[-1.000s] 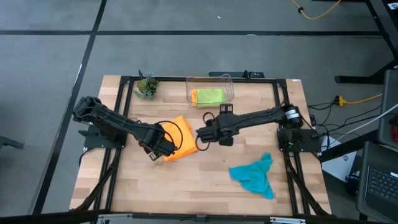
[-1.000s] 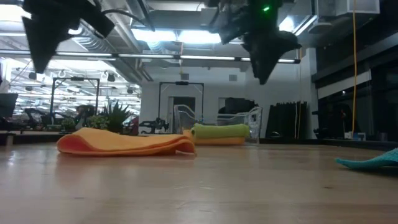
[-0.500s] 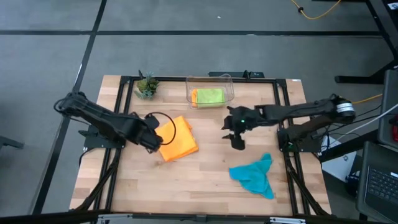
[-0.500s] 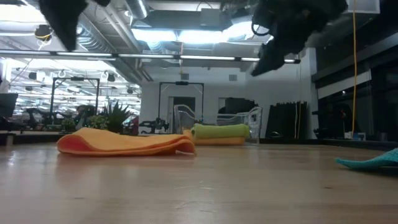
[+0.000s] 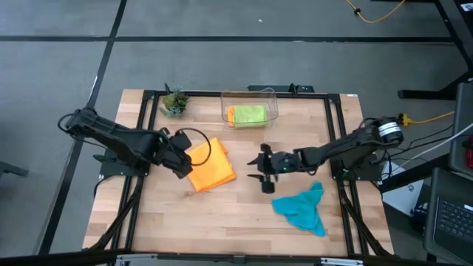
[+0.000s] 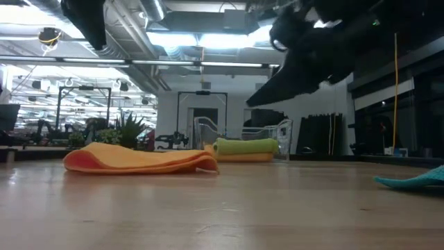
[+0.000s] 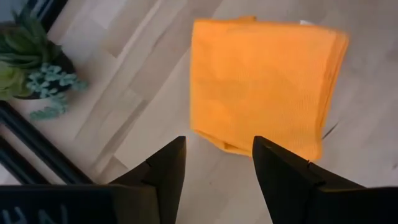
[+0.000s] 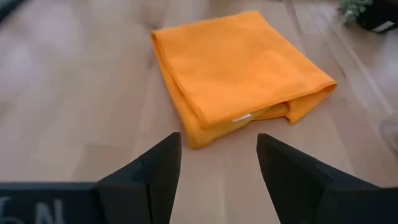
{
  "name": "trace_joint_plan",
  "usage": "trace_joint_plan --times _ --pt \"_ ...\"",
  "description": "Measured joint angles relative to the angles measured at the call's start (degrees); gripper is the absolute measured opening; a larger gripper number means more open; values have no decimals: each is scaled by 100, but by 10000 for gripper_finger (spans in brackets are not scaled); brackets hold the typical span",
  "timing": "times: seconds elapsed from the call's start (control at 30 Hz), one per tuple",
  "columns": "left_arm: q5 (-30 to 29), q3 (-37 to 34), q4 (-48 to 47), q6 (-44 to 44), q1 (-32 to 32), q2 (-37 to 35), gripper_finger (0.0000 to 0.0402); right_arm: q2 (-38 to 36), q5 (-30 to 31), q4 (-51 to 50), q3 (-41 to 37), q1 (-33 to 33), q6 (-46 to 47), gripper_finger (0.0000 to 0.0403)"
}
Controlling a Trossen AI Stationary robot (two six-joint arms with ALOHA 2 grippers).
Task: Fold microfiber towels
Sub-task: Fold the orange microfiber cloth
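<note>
Orange towel (image 5: 211, 166): folded, table centre-left | left gripper (image 5: 182, 161): fingers apart, empty, at its left edge | right gripper (image 5: 260, 168): fingers apart, empty, mid-table | teal towel (image 5: 303, 207): crumpled, front right.

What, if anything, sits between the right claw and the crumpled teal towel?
Nothing visible. The right claw hangs open above bare wood, and the teal towel lies crumpled nearby toward the table's front edge, with only tabletop between them. The folded orange towel lies on the claw's other side.
</note>
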Motion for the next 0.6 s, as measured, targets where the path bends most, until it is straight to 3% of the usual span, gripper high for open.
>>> trace_joint_plan --times 0.2,0.3,0.37,0.47,0.53,0.6 --pt "-89 -3 69 362 255 -848 179 548 125 -99 563 15 -100 212" --pt "-615 -269 611 641 470 -1409 179 865 121 -152 864 15 -129 212" --pt "-1100 -701 1398 782 634 -1793 179 1105 61 -138 1110 41 -286 212" --pt "-1219 -1605 2924 1196 876 -2265 179 1463 27 -197 1423 113 -558 212" --pt "-800 -2240 4179 1624 974 -2494 179 1692 25 -380 1667 159 -609 212" --pt "6 -2840 5489 2039 998 -2539 179 1847 26 -629 1896 198 -665 212"
